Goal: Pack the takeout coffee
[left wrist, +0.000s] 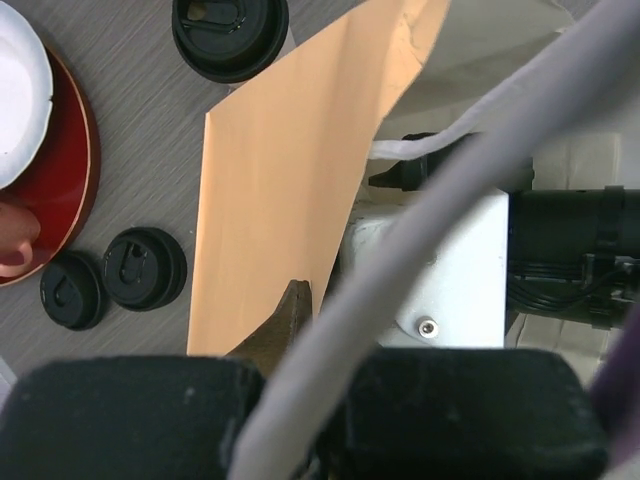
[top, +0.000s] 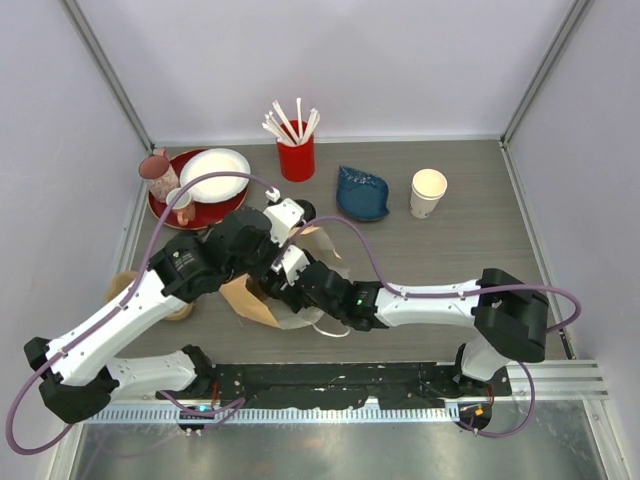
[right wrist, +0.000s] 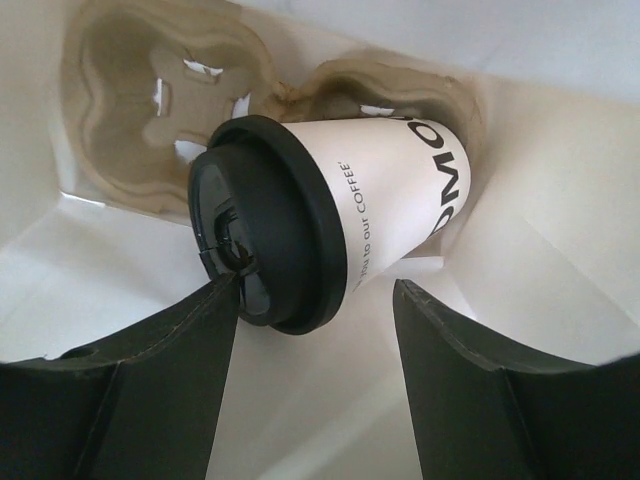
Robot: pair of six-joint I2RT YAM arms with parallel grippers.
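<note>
One takeout coffee (right wrist: 390, 190), a cream-white cup with a black lid, leans tilted in a pulp cup carrier (right wrist: 130, 100) at the bottom of a paper bag (top: 248, 298). My right gripper (right wrist: 318, 283) is inside the bag, open around the cup's lid end. Its left finger (right wrist: 200, 340) touches the lid rim and its right finger stands apart from the cup. My left gripper (left wrist: 298, 292) is shut on the bag's brown upper edge (left wrist: 280, 180). Another round black lid (left wrist: 230, 35) lies beyond the bag; what is under it does not show.
Two small black lids (left wrist: 145, 268) lie beside a red plate (top: 205, 212) that carries a white plate (top: 213, 173) and a pink mug (top: 155, 168). At the back stand a red straw holder (top: 296, 160), a blue bowl (top: 362, 193) and a lidless paper cup (top: 428, 192).
</note>
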